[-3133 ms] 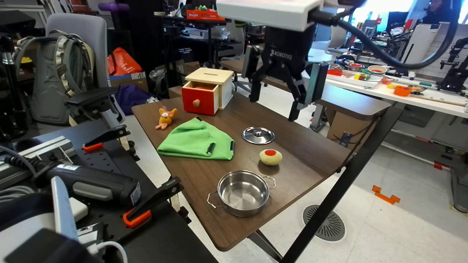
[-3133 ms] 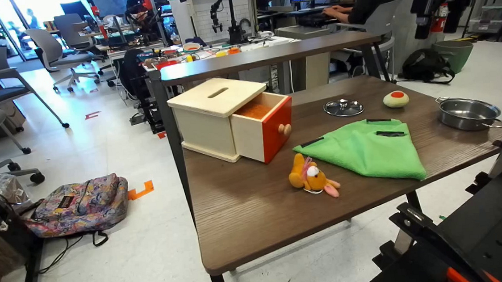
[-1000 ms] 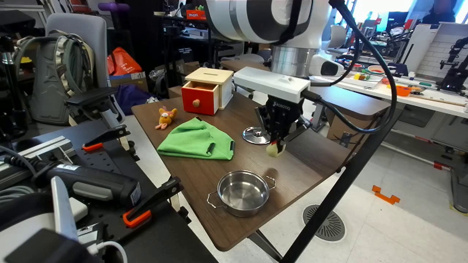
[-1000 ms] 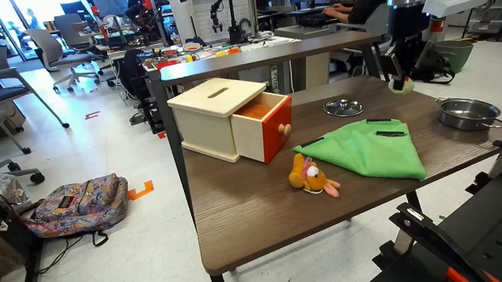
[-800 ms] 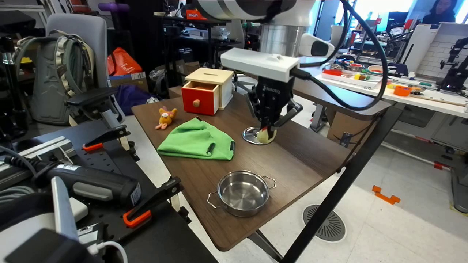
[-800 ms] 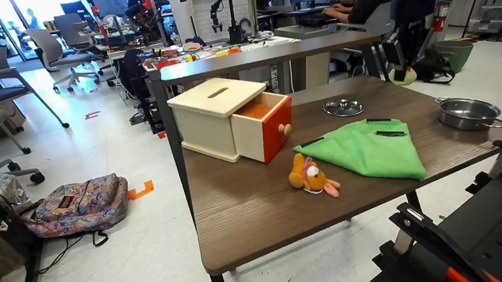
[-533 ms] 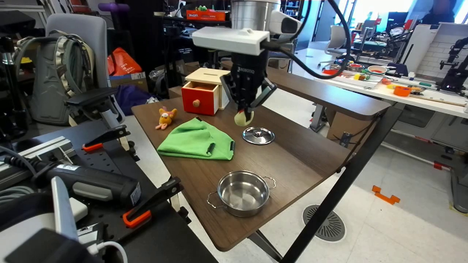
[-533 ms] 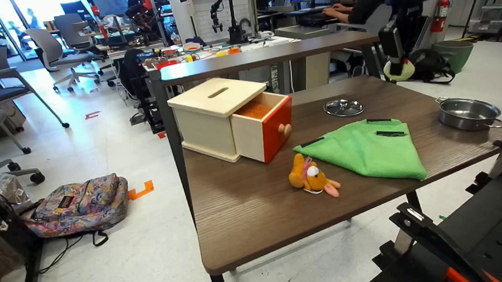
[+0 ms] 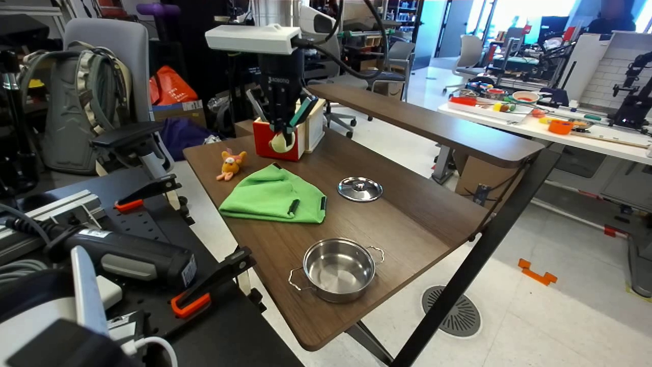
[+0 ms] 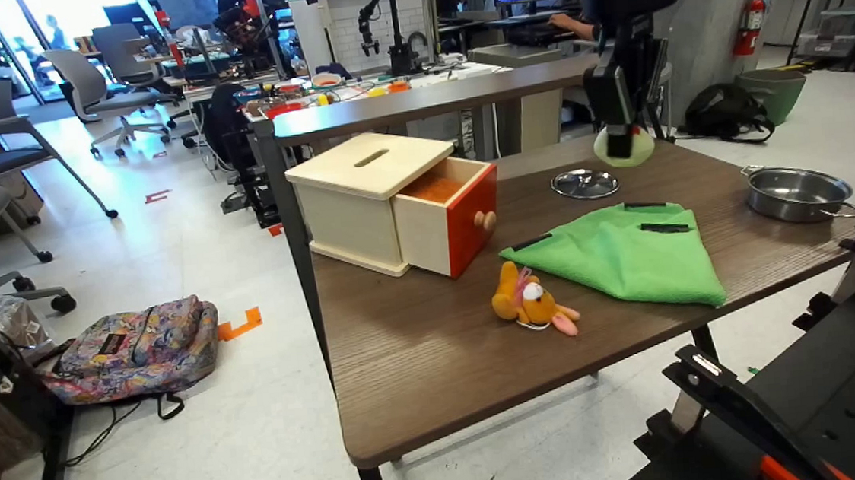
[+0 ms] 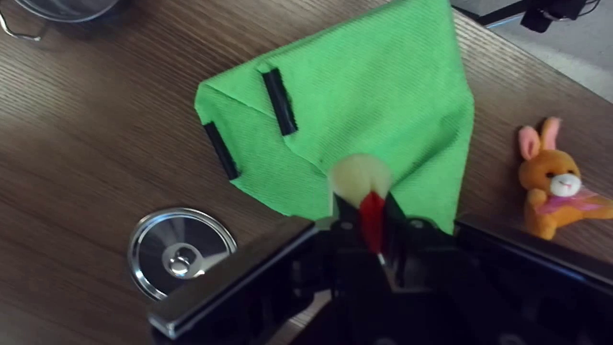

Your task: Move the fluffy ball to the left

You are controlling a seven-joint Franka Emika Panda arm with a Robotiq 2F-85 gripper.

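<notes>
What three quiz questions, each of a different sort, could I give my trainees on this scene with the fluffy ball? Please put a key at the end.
1. Multiple choice. The fluffy ball is:
a) in the steel pot
b) held up in the air
c) on the floor

2. True or false: the red-fronted drawer is pulled partly out.

3. Short answer. In the wrist view, which round metal thing shows to the lower left of the green cloth?

Key:
1. b, gripped between the fingers
2. True
3. The steel lid
</notes>
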